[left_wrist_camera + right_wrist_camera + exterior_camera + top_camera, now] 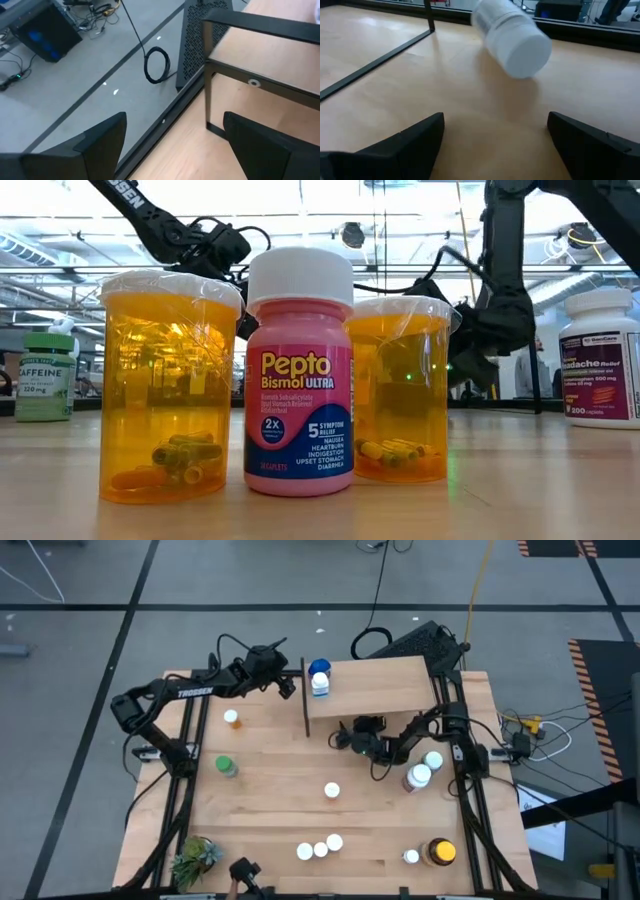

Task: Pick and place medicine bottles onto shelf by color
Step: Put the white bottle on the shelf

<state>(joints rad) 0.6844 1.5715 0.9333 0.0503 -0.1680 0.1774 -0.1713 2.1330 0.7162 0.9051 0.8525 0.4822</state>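
The shelf [375,685] stands at the table's far middle, with a blue-capped bottle [319,668] and a white bottle [320,687] upright on its left end. My left gripper [290,687] hovers open just left of that end; its wrist view looks past the open fingers [172,125] at the shelf's black leg [207,85]. My right gripper [345,738] is open low by the shelf's near edge. A little ahead of its fingers [492,125] a white bottle [512,37] lies on its side on the table, one flat end toward the gripper.
Loose bottles stand around the table: an orange one [231,718], a green one [226,766], a white one [332,791], three [320,849] near the front edge, two [425,768] by the right arm, and a yellow-lidded jar [440,852]. A plant [195,858] sits front left.
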